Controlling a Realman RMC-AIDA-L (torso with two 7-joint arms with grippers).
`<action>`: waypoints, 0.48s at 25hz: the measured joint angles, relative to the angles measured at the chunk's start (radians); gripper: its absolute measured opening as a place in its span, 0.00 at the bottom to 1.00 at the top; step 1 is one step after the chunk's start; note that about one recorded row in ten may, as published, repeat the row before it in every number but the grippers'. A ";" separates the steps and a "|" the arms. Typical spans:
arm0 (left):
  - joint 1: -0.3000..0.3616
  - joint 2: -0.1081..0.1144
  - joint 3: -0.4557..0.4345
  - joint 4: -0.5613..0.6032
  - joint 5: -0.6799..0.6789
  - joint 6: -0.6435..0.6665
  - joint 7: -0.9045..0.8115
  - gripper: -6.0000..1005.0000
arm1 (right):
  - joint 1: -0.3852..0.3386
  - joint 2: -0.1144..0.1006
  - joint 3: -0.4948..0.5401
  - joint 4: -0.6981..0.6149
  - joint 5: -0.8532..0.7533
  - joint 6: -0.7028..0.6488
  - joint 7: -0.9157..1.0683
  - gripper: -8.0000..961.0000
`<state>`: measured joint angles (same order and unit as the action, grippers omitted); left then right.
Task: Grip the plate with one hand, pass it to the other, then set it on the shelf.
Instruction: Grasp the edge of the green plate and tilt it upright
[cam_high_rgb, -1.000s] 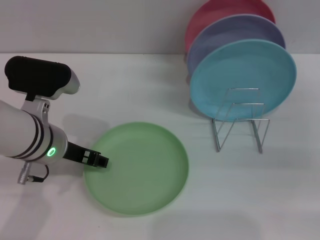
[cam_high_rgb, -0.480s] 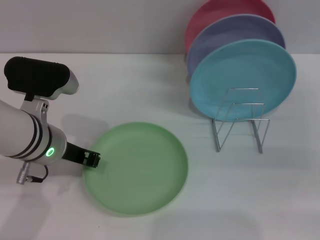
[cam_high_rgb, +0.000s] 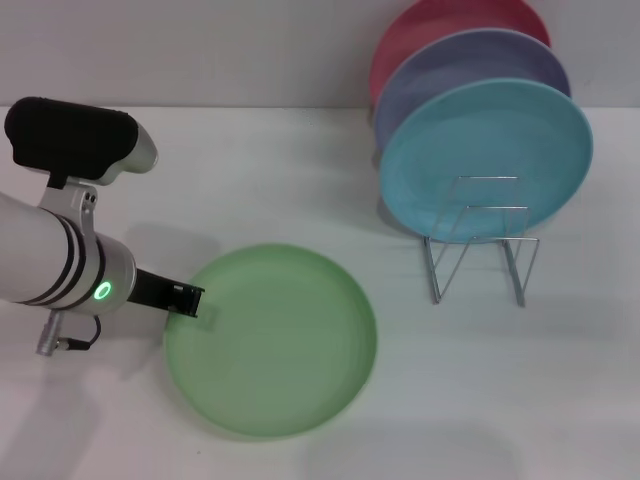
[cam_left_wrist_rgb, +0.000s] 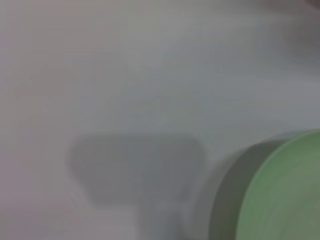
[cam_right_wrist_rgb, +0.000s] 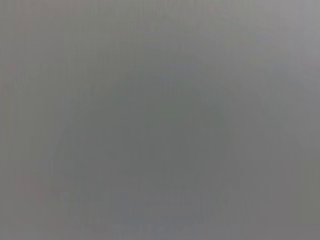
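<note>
My left tool (cam_high_rgb: 188, 299) sits low at the light-green plate (cam_high_rgb: 272, 340)'s rim — likely for an edge grip; it has closed almost fully.

four plates (cam_high_rgb: 270, 340), one wire rack (cam_high_rgb: 478, 240)

No text, label, brand, number or sign can be read on anything here
</note>
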<state>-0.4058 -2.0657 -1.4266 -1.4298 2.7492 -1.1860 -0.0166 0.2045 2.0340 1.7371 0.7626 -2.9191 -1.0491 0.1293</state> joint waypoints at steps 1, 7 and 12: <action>0.001 0.000 0.000 -0.003 0.001 0.003 0.001 0.08 | 0.000 0.000 0.000 0.000 0.000 0.000 0.000 0.58; 0.036 0.002 -0.016 -0.099 0.038 0.042 0.003 0.07 | 0.010 -0.006 -0.048 0.040 0.000 0.007 0.009 0.57; 0.073 0.004 -0.046 -0.205 0.092 0.080 0.007 0.05 | 0.034 -0.053 -0.145 0.167 0.000 0.125 0.027 0.57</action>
<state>-0.3324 -2.0617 -1.4724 -1.6348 2.8409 -1.1061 -0.0098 0.2386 1.9814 1.5920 0.9297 -2.9192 -0.9240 0.1563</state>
